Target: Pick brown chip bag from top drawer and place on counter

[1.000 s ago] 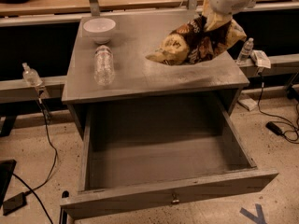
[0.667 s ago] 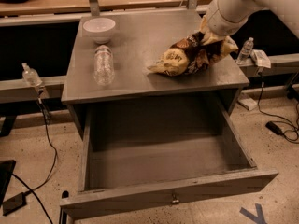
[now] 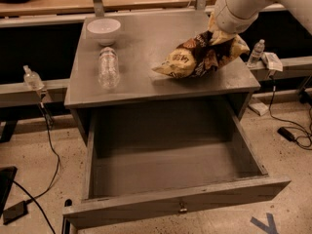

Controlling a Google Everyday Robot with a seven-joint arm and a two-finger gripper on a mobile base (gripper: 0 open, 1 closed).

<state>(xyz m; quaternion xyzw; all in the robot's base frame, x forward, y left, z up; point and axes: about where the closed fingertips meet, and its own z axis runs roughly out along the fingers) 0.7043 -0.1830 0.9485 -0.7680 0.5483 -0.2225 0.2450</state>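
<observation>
The brown chip bag (image 3: 195, 60) lies on the right side of the grey counter (image 3: 146, 43), its left end resting on the surface and its right end bunched and lifted. My gripper (image 3: 220, 33) comes down from the upper right under the white arm (image 3: 239, 4) and is opening at that lifted end. The top drawer (image 3: 170, 206) is pulled fully out below the counter; its inside shows nothing in it, and a small metal knob (image 3: 182, 207) sits at the centre of its front panel.
A white bowl (image 3: 104, 29) and a water bottle lying on its side (image 3: 108, 67) are on the counter's left half. Light wooden tabletops run behind. Small bottles stand on side rails at left (image 3: 32, 78) and right (image 3: 256, 52). Cables lie on the floor.
The arm has lowered the chip bag; it hung above the counter's right side a second ago and now rests on the surface, slightly nearer the front.
</observation>
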